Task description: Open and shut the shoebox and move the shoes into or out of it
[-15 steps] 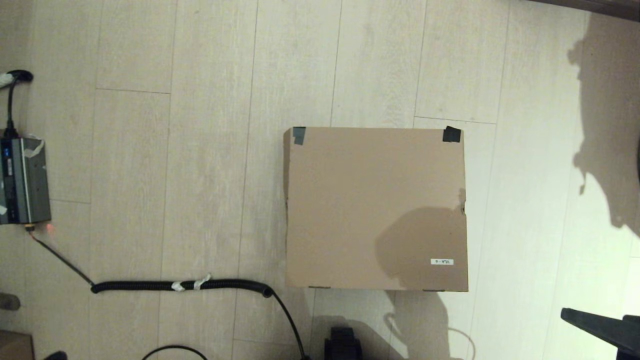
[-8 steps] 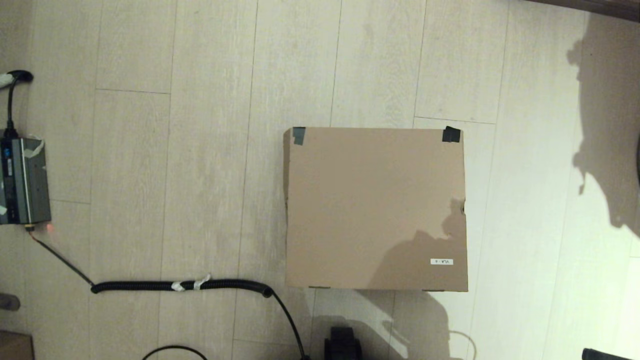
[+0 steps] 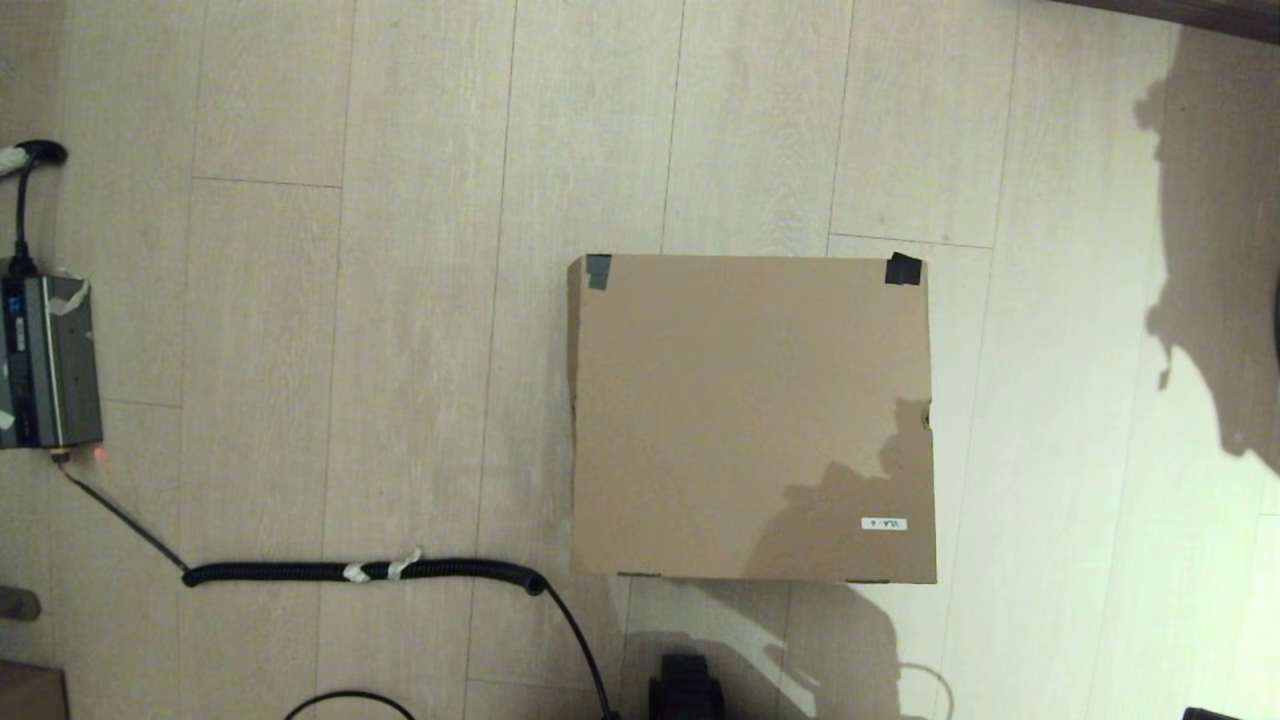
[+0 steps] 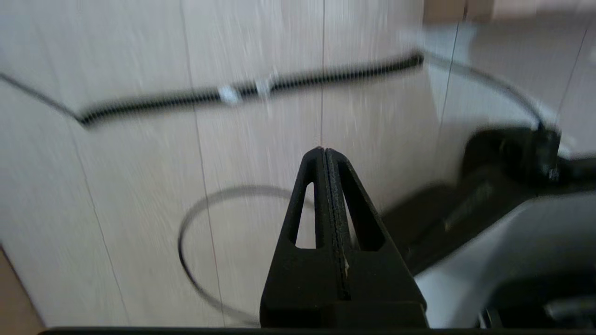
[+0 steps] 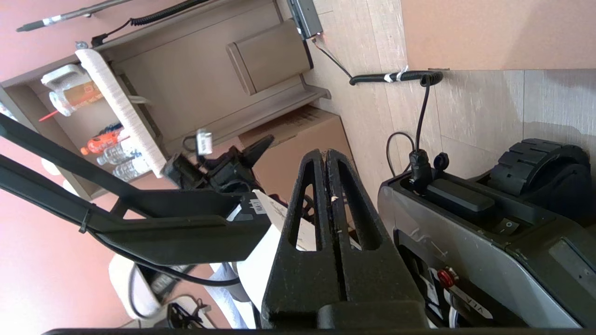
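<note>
The brown cardboard shoebox (image 3: 750, 415) sits on the floor right of centre in the head view with its flap lid down; black tape marks its two far corners and a small white label (image 3: 884, 523) lies near its front right corner. A stretch of its side wall (image 5: 493, 32) shows in the right wrist view. The shoes are hidden. My left gripper (image 4: 324, 150) is shut with nothing in it, low over bare floor near the cable. My right gripper (image 5: 325, 151) is shut and holds nothing, down beside my base. Neither gripper appears in the head view.
A coiled black cable (image 3: 360, 571) runs across the floor left of the box, up to a grey power unit (image 3: 45, 360) at the far left. My base (image 5: 489, 223) lies in front of the box. A wooden cabinet (image 5: 223, 60) and another carton (image 5: 298, 139) stand further left.
The right arm has drawn back out of the head view's lower right corner. Its shadow on the box lid has shrunk toward the front right. The box has not moved.
</note>
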Available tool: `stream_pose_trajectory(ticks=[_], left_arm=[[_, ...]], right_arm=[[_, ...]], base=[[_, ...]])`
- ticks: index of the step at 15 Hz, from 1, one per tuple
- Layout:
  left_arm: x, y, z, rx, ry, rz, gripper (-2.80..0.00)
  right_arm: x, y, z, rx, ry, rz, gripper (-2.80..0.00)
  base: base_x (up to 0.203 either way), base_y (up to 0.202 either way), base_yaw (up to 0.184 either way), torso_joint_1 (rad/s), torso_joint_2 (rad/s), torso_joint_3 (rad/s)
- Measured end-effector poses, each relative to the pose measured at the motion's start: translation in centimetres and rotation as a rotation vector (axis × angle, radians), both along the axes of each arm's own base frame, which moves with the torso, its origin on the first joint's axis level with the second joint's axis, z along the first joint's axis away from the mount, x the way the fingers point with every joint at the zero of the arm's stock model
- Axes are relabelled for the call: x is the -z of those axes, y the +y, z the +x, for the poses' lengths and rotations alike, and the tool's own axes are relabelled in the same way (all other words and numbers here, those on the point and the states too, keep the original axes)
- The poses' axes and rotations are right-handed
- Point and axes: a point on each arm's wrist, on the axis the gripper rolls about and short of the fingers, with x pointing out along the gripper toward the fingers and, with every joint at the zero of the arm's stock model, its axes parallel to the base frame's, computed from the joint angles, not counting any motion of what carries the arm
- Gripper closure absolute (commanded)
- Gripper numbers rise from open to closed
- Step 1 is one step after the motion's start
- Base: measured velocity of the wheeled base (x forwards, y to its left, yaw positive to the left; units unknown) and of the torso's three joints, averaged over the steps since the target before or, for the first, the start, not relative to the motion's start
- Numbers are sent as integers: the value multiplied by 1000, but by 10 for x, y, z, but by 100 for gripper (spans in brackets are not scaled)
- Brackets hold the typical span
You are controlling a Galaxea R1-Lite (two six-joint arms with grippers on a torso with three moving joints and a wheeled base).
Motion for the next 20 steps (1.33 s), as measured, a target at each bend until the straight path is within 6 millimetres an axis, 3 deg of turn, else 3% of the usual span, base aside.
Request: stream_pose_trajectory(ticks=[6,11,13,16,18,20], left_arm=[[1,1,-9,-31,-128,-51,0],[1,1,-10,-32,-138,-52,0],[1,1,-10,-31,-139,-52,0],[1,1,-10,-31,-139,-52,0],[1,1,-10,-31,-139,-52,0],[1,1,-10,-31,-139,-53,0]], right_arm=[[0,-1,1,68,-7,11,0],[5,-7,6,408,-4,18,0],[19,-8,6,576,14,-99,0],[41,-9,-6,793,-37,-478,0],[53,-10,-22,843,-115,-727,0],[62,-10,-38,823,-160,-849,0]], base=[[0,0,0,0,0,0],[0,0,0,0,0,0],[0,0,0,0,0,0],[0,0,0,0,0,0],[0,0,0,0,0,0],[0,0,0,0,0,0]])
